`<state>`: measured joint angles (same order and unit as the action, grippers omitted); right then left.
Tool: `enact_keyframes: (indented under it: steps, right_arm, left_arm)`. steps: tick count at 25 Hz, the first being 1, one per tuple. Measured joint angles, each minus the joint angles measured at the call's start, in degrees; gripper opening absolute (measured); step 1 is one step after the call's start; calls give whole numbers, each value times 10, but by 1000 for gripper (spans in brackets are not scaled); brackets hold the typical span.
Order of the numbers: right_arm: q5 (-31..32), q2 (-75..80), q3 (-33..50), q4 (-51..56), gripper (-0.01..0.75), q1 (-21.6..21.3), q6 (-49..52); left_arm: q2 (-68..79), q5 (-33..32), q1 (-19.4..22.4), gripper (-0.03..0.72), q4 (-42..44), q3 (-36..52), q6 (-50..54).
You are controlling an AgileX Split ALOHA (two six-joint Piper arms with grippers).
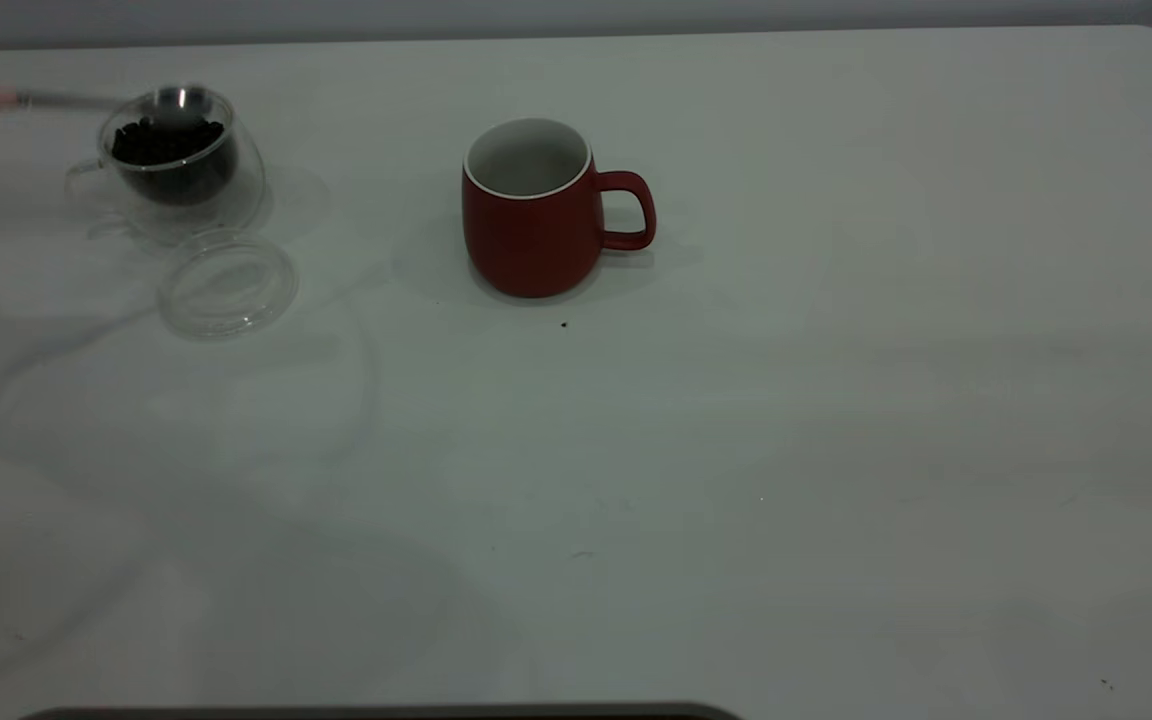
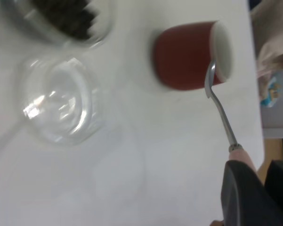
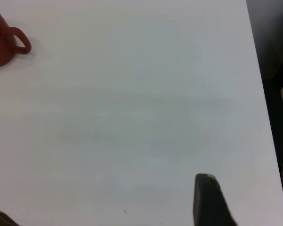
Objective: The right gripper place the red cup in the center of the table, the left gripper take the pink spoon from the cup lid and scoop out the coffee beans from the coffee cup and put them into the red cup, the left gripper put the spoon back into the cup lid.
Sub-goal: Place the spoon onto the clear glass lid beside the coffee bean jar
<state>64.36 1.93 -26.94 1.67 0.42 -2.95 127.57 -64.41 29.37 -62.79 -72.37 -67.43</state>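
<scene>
Table: white. Red cup upright near centre, toward the far edge, handle pointing to the right edge. Coffee cup at far-left corner, coffee beans inside. Cup lid flat just in front of it. Left gripper at left edge, pinching pink spoon by handle, bowl over the beans. Right gripper: off to the right, finger state can't tell.

Dark red cup with white inside, near-black beans, white table.

A crumpled beige cloth and a blue-and-white item lie beyond the table edge.
</scene>
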Motion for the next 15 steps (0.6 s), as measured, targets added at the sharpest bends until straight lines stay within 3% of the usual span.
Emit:
enact_keyframes:
  steps: [8, 15]
  right_arm:
    - [0, 0, 0, 0, 414, 0, 0]
    - [0, 0, 0, 0, 414, 0, 0]
  left_arm:
    - [74, 88, 1, 119, -8, 0, 1]
    - [136, 109, 1, 119, -24, 0, 0]
